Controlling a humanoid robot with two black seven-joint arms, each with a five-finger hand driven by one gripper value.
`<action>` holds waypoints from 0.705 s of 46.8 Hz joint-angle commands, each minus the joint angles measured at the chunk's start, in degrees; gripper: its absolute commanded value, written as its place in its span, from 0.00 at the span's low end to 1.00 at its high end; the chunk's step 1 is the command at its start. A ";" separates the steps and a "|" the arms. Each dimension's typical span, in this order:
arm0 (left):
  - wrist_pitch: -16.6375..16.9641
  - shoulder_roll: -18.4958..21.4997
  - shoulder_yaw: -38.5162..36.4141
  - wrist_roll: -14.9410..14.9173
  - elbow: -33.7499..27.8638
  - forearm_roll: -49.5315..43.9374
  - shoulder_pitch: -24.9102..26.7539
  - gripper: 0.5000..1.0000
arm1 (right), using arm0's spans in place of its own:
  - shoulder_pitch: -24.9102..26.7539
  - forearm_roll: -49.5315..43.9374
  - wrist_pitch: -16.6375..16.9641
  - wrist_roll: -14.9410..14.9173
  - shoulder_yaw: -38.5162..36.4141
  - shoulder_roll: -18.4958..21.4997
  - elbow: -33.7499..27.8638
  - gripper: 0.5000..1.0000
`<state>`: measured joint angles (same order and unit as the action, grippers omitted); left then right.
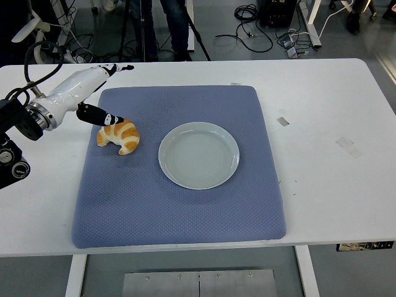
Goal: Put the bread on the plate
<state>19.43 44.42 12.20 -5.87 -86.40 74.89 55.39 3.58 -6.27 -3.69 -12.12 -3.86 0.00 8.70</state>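
Note:
A golden croissant (119,137) lies on the left part of the blue mat (179,204). To its right, in the mat's middle, sits an empty pale round plate (198,154). My left hand (110,93), white with black fingertips, reaches in from the left edge and hangs just above and behind the croissant. Its fingers are spread, the thumb tip close over the bread's top and the other fingers stretched toward the mat's far left corner. Nothing is in its grasp. The right arm does not show.
The mat lies on a white table (328,124) with bits of tape at the right. Beyond the far edge stand a person's legs (158,25), and cables lie on the floor.

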 commanded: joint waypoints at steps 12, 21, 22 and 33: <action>-6.16 1.63 -1.04 -0.28 0.01 0.17 0.50 0.85 | 0.03 -0.05 -0.01 -0.01 0.00 0.00 0.00 1.00; -8.71 1.72 -1.13 -0.37 0.71 0.26 0.68 0.84 | 0.03 0.03 -0.01 -0.01 0.00 0.00 0.00 1.00; -8.89 1.72 -1.13 -0.37 0.80 0.26 0.68 0.84 | 0.03 0.03 -0.01 -0.01 0.00 0.00 0.00 1.00; -9.24 1.72 -3.32 -0.28 2.29 2.45 1.38 0.83 | 0.03 -0.05 -0.01 -0.01 0.00 0.00 0.00 1.00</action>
<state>10.29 46.16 9.50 -6.24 -84.36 76.19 56.36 3.59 -6.27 -3.70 -12.12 -3.87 0.00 8.70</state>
